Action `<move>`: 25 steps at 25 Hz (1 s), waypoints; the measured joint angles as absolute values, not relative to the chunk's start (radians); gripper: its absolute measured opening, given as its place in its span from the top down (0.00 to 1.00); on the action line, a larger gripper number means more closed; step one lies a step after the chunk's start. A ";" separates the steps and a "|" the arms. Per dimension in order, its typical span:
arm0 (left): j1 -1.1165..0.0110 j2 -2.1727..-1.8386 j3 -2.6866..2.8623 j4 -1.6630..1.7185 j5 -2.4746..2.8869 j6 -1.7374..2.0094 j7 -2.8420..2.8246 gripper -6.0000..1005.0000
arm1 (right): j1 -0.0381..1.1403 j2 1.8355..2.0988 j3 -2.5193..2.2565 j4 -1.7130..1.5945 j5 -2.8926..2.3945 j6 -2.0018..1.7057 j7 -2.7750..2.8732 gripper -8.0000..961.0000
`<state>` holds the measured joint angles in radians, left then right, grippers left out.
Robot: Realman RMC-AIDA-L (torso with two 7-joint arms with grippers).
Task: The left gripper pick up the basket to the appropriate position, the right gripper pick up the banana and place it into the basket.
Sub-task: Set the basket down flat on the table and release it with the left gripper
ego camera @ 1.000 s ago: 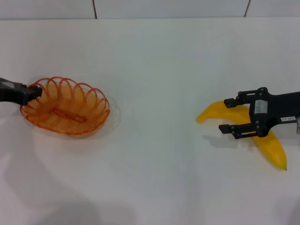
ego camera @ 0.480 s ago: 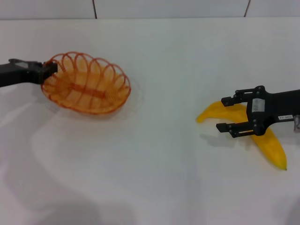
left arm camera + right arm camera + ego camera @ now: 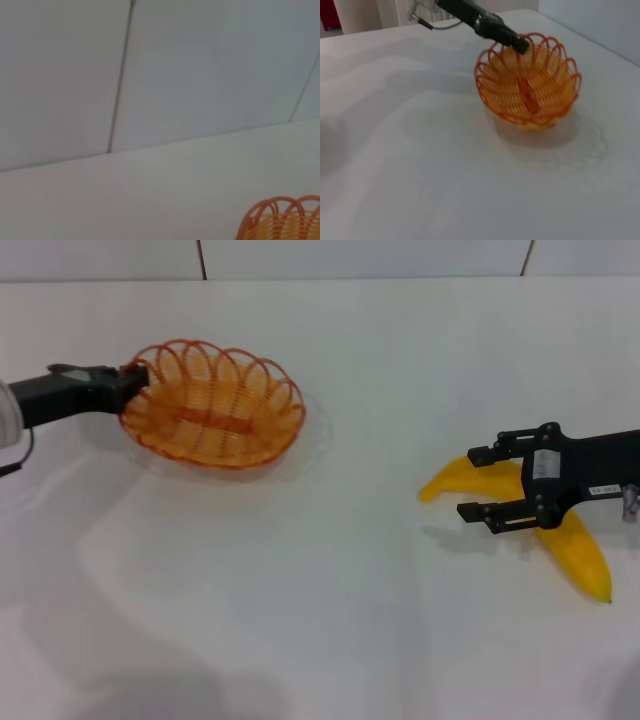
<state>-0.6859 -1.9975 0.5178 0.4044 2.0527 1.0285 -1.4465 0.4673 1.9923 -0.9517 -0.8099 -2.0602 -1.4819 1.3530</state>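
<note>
Left pincer (image 3: 519, 45) clamped on the basket (image 3: 530, 85) rim, basket seemingly raised above the table (image 3: 420, 165).

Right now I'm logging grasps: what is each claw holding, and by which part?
The left claw holds the basket by its rim at the left end. The right claw is open above the banana and holds nothing.

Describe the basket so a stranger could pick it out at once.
On the white table, look to the robot's left side, where the left gripper is clamped on a rim. That is the basket: a shallow, see-through orange wire oval with a looped rim, unlike the solid yellow banana opposite.
</note>
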 joint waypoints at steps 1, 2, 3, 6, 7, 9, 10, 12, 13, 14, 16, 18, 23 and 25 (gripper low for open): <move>-0.689 -2.001 0.517 0.397 2.050 1.023 -1.442 0.91 | 0.470 1.993 -0.953 -0.810 -2.061 -1.482 1.353 0.21; -0.691 -2.006 0.518 0.392 2.046 1.018 -1.438 0.91 | 0.473 1.993 -0.953 -0.809 -2.061 -1.482 1.353 0.21; -0.692 -2.011 0.517 0.391 2.040 1.017 -1.436 0.91 | 0.474 1.993 -0.953 -0.809 -2.062 -1.482 1.353 0.21; -0.692 -2.023 0.517 0.384 2.023 1.016 -1.434 0.91 | 0.475 1.993 -0.955 -0.807 -2.063 -1.482 1.353 0.21; -0.692 -2.026 0.517 0.378 2.019 1.016 -1.434 0.91 | 0.476 1.993 -0.955 -0.807 -2.067 -1.482 1.353 0.21; -0.690 -2.028 0.516 0.362 2.014 1.015 -1.435 0.91 | 0.478 1.996 -0.953 -0.806 -2.078 -1.482 1.353 0.21; -0.688 -2.028 0.515 0.353 2.010 1.015 -1.435 0.91 | 0.480 1.998 -0.951 -0.806 -2.083 -1.482 1.353 0.21; -0.682 -2.029 0.512 0.340 1.999 1.015 -1.431 0.91 | 0.482 2.001 -0.949 -0.805 -2.088 -1.482 1.354 0.21; -0.680 -2.029 0.510 0.336 1.991 1.015 -1.430 0.91 | 0.483 2.002 -0.949 -0.805 -2.088 -1.481 1.354 0.21; -0.677 -2.030 0.509 0.330 1.983 1.015 -1.429 0.91 | 0.483 2.002 -0.948 -0.804 -2.088 -1.481 1.354 0.21; -0.671 -2.031 0.509 0.319 1.969 1.015 -1.428 0.91 | 0.483 2.002 -0.948 -0.804 -2.088 -1.481 1.354 0.21; -0.664 -2.031 0.508 0.314 1.964 1.015 -1.426 0.91 | 0.483 2.002 -0.948 -0.804 -2.088 -1.481 1.354 0.21; -0.658 -2.031 0.510 0.312 1.963 1.007 -1.425 0.91 | 0.486 2.003 -0.948 -0.803 -2.088 -1.480 1.354 0.21; -0.658 -2.031 0.510 0.310 1.962 1.005 -1.427 0.91 | 0.488 2.003 -0.948 -0.800 -2.088 -1.480 1.354 0.21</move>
<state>-0.6580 -2.0310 0.5099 0.3103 1.9620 1.0049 -1.4272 0.4876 2.0033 -0.9479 -0.7995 -2.0883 -1.4802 1.3544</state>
